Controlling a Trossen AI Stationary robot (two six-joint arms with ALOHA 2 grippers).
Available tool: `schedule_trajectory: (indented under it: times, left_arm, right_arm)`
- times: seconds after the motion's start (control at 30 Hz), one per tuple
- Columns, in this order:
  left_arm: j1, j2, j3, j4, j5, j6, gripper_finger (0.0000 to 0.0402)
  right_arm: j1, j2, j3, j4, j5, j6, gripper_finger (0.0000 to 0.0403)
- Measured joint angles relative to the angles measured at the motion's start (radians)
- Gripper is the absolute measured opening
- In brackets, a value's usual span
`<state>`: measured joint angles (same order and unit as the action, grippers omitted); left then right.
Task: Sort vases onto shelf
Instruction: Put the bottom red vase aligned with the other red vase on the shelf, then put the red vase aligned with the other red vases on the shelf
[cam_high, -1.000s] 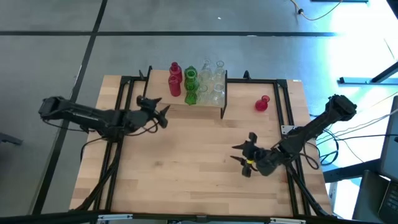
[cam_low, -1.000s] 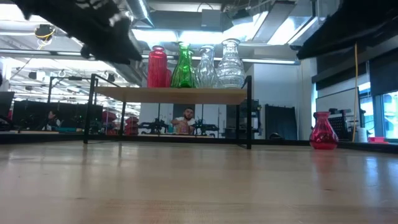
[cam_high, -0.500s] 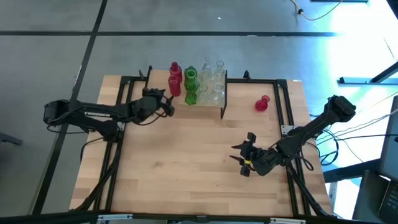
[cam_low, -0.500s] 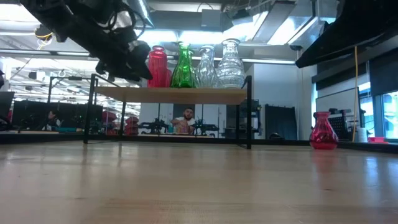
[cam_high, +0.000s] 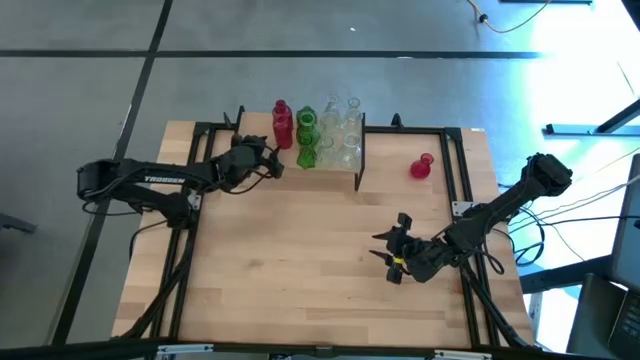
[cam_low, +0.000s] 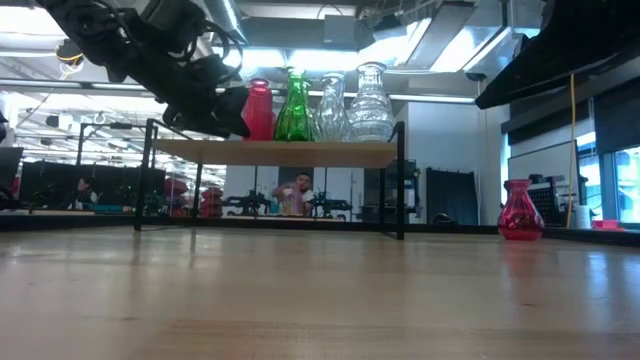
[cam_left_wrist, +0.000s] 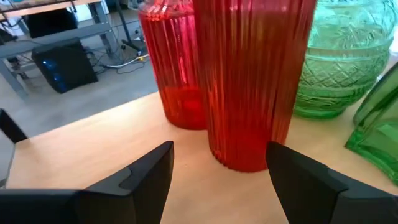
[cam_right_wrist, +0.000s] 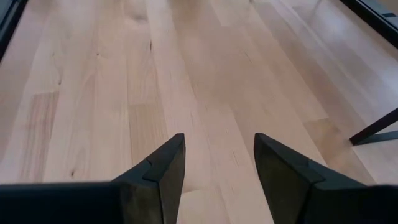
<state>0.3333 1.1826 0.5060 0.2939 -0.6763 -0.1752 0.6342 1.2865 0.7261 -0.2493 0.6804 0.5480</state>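
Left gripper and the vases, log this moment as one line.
left gripper: open, at near red vase on shelf | right gripper: open, empty, over table | small red vase: on table, off shelf

Left claw (cam_high: 272, 163) reaches forward with fingers spread; right claw (cam_high: 385, 248) waits low, parted.

left arm (cam_high: 150, 181): white lettering along the link, looks like "TROSSEN"
everything else: no readable text, labels or numbers anywhere that I can spot
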Motion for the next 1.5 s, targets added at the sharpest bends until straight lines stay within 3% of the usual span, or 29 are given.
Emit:
schedule_trajectory:
  times: [0.2, 0.37, 0.6, 0.73, 0.97, 1.2, 1.5]
  left_arm:
    - [-0.02, 0.0, 0.0, -0.018, 0.044, -0.002, 0.0249]
    - [-0.102, -0.043, 0.0, -0.075, 0.081, -0.004, 0.0249]
    - [-0.265, -0.112, 0.0, -0.13, 0.094, -0.053, 0.0249]
    - [-0.381, -0.119, 0.0, -0.129, 0.159, -0.067, 0.0249]
    - [-0.611, -0.091, 0.0, -0.125, 0.25, -0.262, 0.0249]
    - [-0.765, -0.018, 0.0, -0.118, 0.181, -0.371, 0.0249]
    - [-0.819, 0.075, 0.0, -0.1, 0.136, -0.395, 0.0249]
  right_arm:
    - [0.0, 0.0, 0.0, 0.0, -0.014, 0.001, 0.0176]
    - [0.0, -0.017, 0.024, -0.061, -0.018, 0.015, 0.0176]
    - [-0.008, -0.079, 0.199, -0.543, 0.079, 0.216, 0.0176]
    - [-0.074, -0.105, 0.265, -0.811, 0.083, 0.388, 0.0176]
    - [-0.344, -0.138, 0.269, -1.044, -0.041, 0.454, 0.0176]
    - [-0.699, -0.139, 0.269, -1.018, -0.166, 0.165, 0.0176]
    - [-1.056, -0.139, 0.19, -0.898, -0.271, -0.141, 0.0176]
